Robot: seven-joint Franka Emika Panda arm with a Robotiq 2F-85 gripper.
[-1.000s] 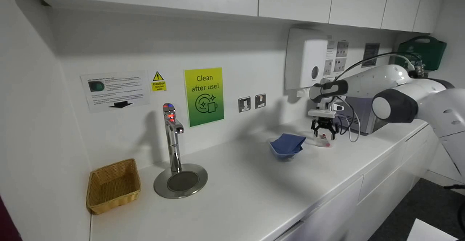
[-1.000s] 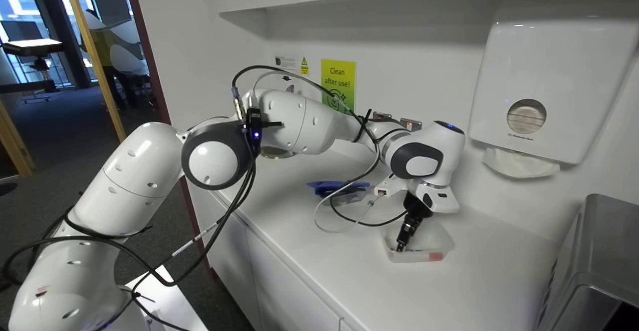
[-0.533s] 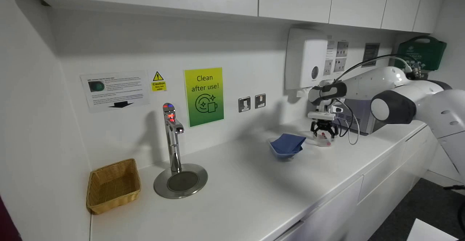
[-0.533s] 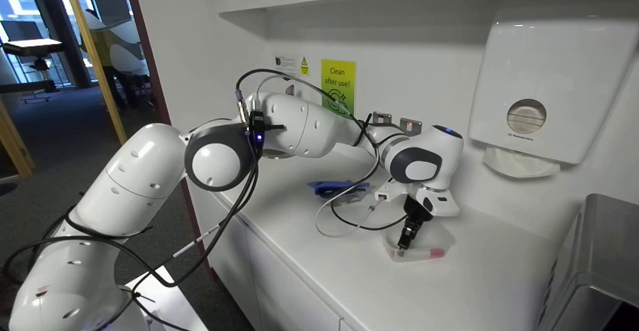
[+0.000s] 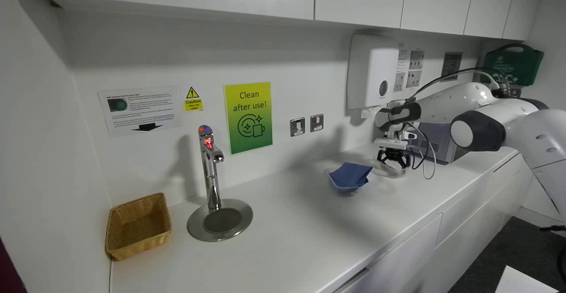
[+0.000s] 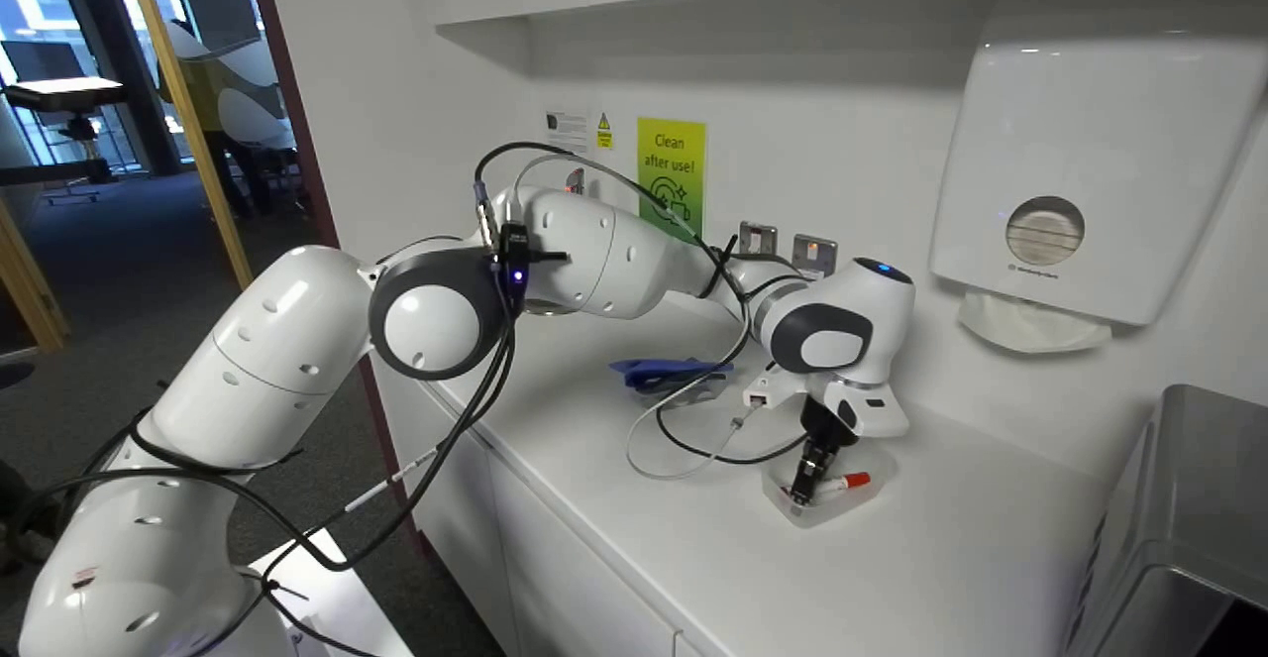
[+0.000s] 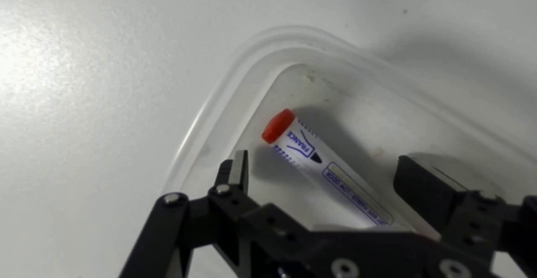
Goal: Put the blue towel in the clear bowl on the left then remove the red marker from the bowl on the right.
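The blue towel (image 5: pixel 350 174) lies in the clear bowl (image 5: pixel 347 191) on the left, sticking out over its rim. It also shows in an exterior view (image 6: pixel 662 373). The red marker (image 7: pixel 331 169), white-bodied with red ends, lies slanted in the clear bowl (image 7: pixel 209 114) on the right. Its red cap shows in an exterior view (image 6: pixel 856 481). My gripper (image 7: pixel 322 164) is open, pointing down into that bowl, with one finger on each side of the marker. Its lower end is hidden behind the gripper. The gripper also shows in both exterior views (image 5: pixel 392 165) (image 6: pixel 802 496).
A paper towel dispenser (image 6: pixel 1100 171) hangs on the wall above the bowls. A grey microwave (image 6: pixel 1179 528) stands beyond the right bowl. A tap (image 5: pixel 210 165) and wicker basket (image 5: pixel 138 226) stand at the far end. Cables (image 6: pixel 684 474) hang from the arm near the counter.
My gripper has lowered slightly, staying open. The right bowl has turned or tilted, and the marker's red cap shows higher and clearer in an exterior view. The towel has not moved.
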